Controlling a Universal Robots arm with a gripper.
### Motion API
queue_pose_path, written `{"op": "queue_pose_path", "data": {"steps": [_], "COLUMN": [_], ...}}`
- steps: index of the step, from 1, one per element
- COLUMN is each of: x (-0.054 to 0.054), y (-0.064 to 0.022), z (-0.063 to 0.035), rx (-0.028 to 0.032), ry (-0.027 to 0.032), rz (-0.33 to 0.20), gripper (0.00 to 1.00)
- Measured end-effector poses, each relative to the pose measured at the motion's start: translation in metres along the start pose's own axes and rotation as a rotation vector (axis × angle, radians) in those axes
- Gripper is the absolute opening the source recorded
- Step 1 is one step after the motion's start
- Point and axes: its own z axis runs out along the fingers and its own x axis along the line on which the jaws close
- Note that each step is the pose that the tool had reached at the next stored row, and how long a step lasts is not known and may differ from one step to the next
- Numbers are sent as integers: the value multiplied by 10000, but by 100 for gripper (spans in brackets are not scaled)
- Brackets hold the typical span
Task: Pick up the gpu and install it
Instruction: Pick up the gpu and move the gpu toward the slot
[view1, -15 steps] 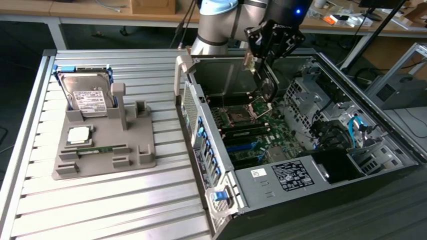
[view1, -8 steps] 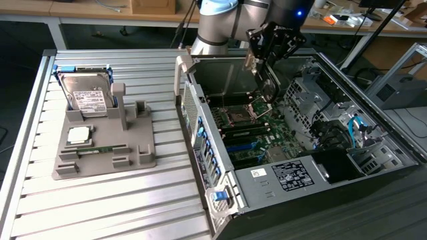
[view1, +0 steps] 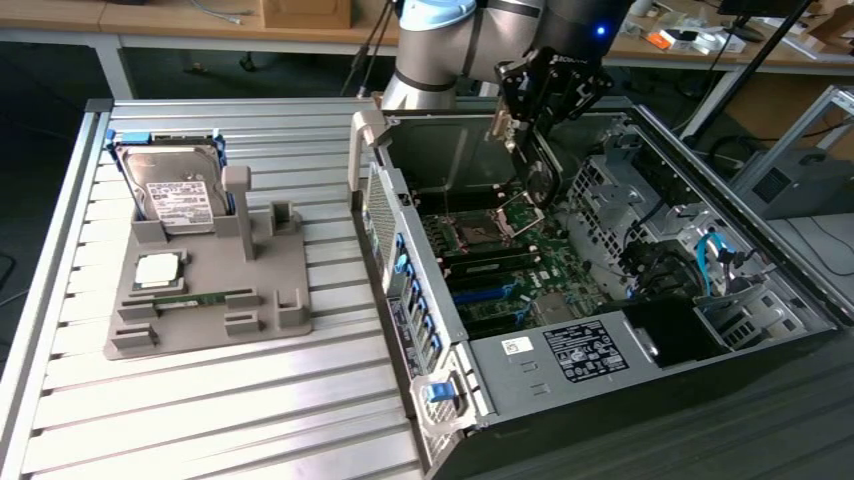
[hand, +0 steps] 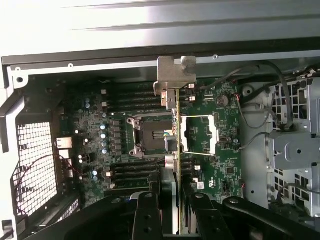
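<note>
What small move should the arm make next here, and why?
Probably ease the gpu sideways toward the blue slots before lowering: the gripper holds it edge-on above the CPU socket, not over a slot.

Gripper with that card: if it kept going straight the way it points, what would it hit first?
Probably the motherboard near the CPU socket, the held gpu touching first; depth is unclear.
</note>
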Motion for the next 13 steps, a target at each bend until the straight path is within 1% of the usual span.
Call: {"op": "queue_pose_path", "data": {"steps": [13], "x": [-54], "y": [3], "z": [46], "rx": [17], "ry": [-1], "rz": [0], "gripper": [27]}}
